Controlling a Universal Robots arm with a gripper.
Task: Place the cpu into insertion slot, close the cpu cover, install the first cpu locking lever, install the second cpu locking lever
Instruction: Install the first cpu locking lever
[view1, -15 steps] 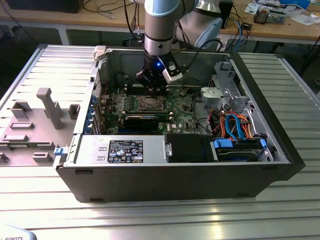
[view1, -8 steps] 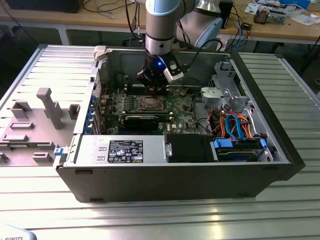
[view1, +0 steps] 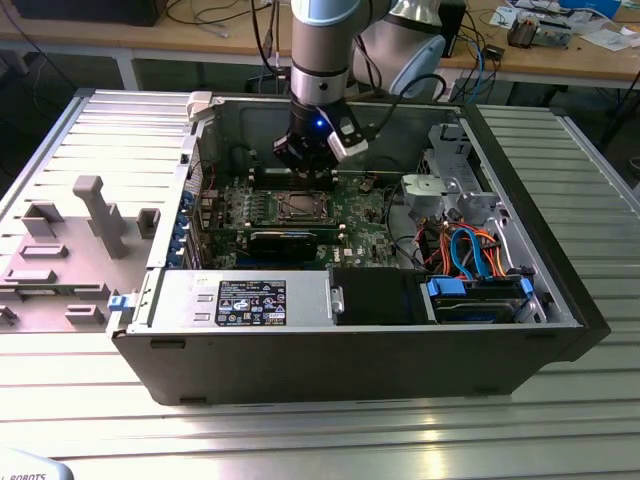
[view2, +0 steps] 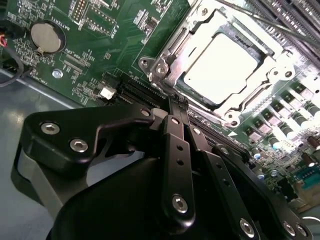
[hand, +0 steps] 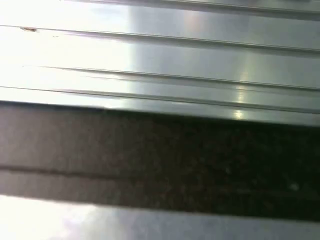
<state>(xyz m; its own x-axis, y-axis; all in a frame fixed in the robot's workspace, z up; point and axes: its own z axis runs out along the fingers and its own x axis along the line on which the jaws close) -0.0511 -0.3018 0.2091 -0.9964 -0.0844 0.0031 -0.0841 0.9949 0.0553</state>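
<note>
A: Where does the cpu (view2: 220, 67) lie?

B: In the second wrist view it sits flat in the insertion slot (view2: 176, 44) on the green motherboard (view2: 105, 45), its silver top showing through the window of the cpu cover (view2: 272, 75), which lies down around it.

A: And the pincer (view2: 178, 102)?

B: Its two black fingers (view2: 175, 125) are pressed together with nothing between them, the tips just beside the socket's near edge. In the exterior view the arm (view1: 325, 50) hangs over the board inside the open computer case (view1: 350, 360), which rests on the ribbed metal desk (view1: 560, 440).

A: The first wrist view?

B: Ribbed metal surface and a dark band.
</note>
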